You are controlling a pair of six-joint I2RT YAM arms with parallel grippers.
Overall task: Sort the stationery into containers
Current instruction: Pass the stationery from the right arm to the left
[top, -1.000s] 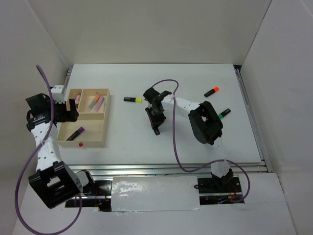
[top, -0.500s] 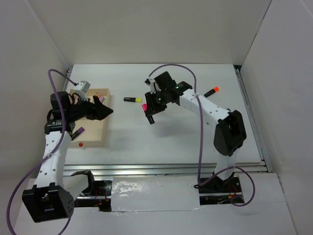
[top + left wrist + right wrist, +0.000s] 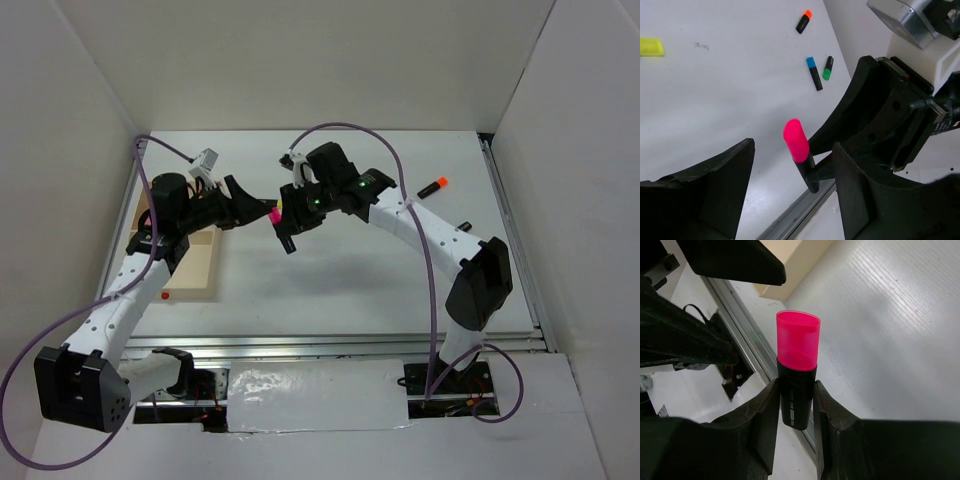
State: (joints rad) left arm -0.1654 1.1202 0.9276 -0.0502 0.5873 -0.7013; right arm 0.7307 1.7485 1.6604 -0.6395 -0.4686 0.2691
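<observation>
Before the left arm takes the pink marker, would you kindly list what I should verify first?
1. Right gripper shut on the pink-capped marker: ok, its fingers clamp the black body.
2. Free end for the second grip: ok, the pink cap stands clear above the right fingers.
3. Marker lined up between the fingers of the left gripper: ok in the left wrist view.
4. Left gripper closed on the marker: not ok, its jaws are open with a gap on both sides.
5. Free compartment in the tray: cannot tell, as it is mostly hidden in the top view.
</observation>
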